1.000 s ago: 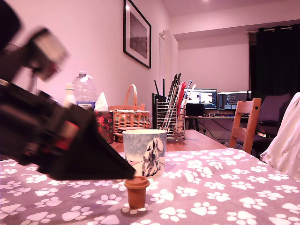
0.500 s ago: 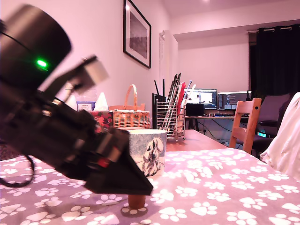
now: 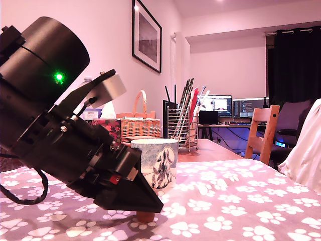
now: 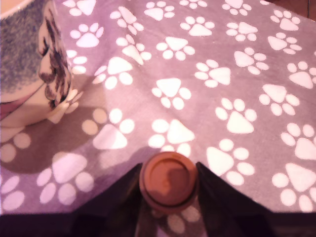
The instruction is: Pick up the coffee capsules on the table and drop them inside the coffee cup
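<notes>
The table point(image 3: 241, 201), under its grey cloth printed with white paw prints, fills the lower part of the exterior view and nearly all of my wrist view. My arm point(image 3: 50, 125) takes up the exterior view's left half, a black body with a green light lit on its round housing, tilted down toward the cloth near the table's front edge.

The coffee cup point(image 3: 155, 163) stands upright on the cloth behind my tool, pale blue-white with a dark-outlined figure on its side; in the wrist view only part of its wall shows at one corner of the picture. It sits well in from the table's far edge.

My gripper point(image 4: 169, 185) is low over the cloth with its two dark jaws spread apart, one on each side of the brown capsule point(image 4: 169, 181). The jaws stand just beside the capsule's rim; I cannot tell whether they touch it, and they have not clamped onto it. The capsule stands on the cloth, round face up toward my wrist camera, near the cup but apart from it. In the exterior view only its base shows beneath my gripper's tip. I see only this one capsule.
</notes>
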`<state>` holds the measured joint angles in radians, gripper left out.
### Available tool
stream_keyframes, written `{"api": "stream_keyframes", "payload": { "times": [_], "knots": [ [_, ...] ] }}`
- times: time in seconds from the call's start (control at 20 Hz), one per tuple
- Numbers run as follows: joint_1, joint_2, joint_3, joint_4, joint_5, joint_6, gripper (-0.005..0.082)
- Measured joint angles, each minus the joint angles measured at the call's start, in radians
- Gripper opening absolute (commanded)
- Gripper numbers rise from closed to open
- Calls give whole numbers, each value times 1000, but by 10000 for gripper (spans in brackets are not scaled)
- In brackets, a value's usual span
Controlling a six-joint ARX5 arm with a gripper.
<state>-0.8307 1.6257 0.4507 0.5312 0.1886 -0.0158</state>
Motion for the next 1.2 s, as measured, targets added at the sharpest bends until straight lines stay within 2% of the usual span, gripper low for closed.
{"api": "stream_keyframes", "payload": {
  "times": [0.15, 0.35, 0.6, 0.7, 0.85, 1.05, 1.2],
  "knots": [
    [0, 0, 0, 8, 0, 0, 263],
    [0, 0, 17, 84, 13, 0, 263],
    [3, 0, 145, 103, 16, 0, 263],
    [20, 0, 195, 94, 16, 14, 263],
    [69, 0, 266, 29, 18, 24, 263],
    [175, 0, 333, -79, 19, 42, 263],
    [237, 0, 355, -158, 55, 42, 263]
  ]
}}
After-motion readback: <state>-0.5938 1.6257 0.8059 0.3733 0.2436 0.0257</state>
